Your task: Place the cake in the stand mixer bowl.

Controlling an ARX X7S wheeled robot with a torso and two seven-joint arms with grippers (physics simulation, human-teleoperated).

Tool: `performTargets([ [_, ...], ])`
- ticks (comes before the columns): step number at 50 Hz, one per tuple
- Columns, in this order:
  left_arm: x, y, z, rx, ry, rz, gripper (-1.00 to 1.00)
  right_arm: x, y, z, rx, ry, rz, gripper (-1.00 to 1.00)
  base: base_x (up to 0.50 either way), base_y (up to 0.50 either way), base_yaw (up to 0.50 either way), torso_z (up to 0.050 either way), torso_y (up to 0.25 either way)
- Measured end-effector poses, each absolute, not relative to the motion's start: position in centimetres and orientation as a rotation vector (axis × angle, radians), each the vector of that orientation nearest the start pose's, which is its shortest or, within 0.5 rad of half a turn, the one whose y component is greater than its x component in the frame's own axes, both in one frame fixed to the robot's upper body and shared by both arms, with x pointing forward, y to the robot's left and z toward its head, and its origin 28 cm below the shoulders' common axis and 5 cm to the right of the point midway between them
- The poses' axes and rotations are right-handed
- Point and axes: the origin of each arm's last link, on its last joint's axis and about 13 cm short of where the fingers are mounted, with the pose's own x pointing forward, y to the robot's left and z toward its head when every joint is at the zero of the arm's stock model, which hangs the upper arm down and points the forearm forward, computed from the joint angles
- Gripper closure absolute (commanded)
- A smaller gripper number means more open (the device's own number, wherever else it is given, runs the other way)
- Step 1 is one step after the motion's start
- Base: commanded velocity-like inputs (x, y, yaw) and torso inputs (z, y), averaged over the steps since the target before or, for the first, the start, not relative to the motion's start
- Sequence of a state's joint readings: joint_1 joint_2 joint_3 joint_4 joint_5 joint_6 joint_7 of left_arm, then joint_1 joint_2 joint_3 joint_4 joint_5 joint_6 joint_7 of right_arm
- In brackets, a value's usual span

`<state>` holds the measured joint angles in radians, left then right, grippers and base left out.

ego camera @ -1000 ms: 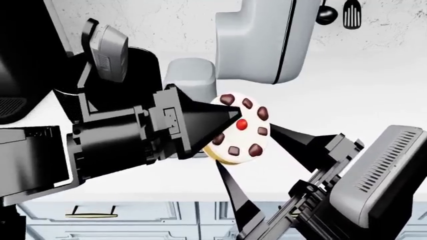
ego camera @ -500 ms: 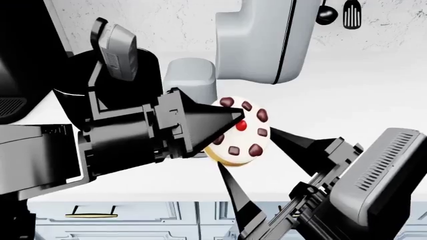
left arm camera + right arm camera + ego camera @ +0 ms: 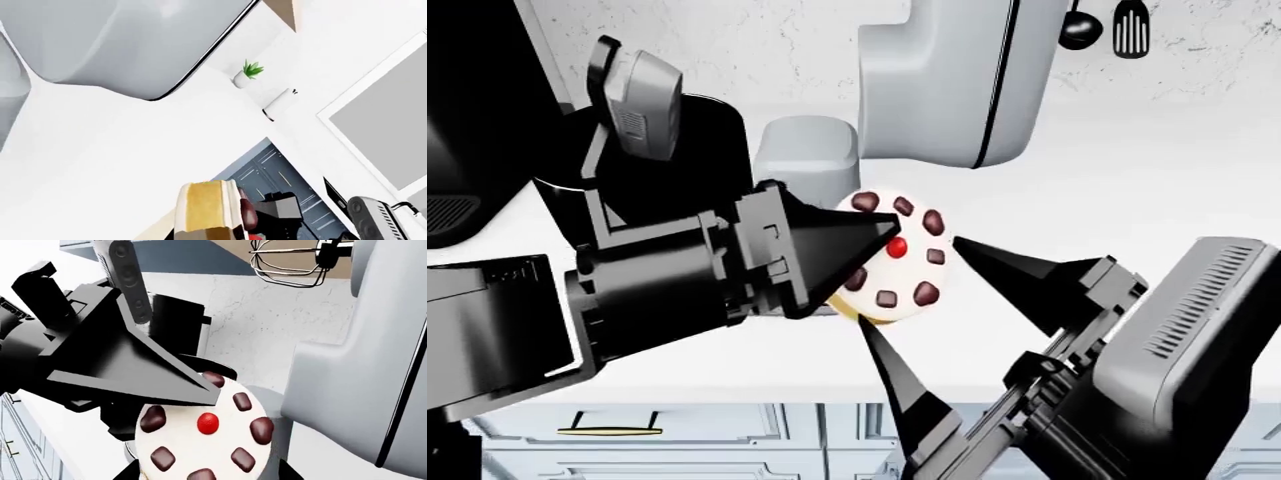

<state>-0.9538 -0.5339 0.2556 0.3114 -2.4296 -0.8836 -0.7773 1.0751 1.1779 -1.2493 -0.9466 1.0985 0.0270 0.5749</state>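
The left gripper holds the cake clamped on edge above the counter, beside the mixer, presumably for carrying to the bowl, while the right gripper is still around it.

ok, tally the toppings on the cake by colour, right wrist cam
dark brown chocolate pieces: 7 showing
red centre: 1
total: 8 on the cake; part of the icing is covered, so another piece may be hidden.
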Motion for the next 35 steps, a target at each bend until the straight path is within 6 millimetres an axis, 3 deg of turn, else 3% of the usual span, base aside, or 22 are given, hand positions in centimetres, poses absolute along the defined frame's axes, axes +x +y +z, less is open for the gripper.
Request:
performTargets([
  [16, 18.4, 22.6, 31.3, -0.56, 0.385, -0.859, 1.0, 16.1, -12.0, 22.3, -0.132, -0.236, 0.633, -1.0, 0.0, 0.0, 0.0, 0.0, 0.001],
  [35, 14.6, 24.3, 36.0, -0.504, 0.206, -0.653, 1.0, 16.6, -12.9, 22.1, -0.122, -0.251, 0.564, -1.0, 0.0, 0.0, 0.0, 0.001, 0.0],
])
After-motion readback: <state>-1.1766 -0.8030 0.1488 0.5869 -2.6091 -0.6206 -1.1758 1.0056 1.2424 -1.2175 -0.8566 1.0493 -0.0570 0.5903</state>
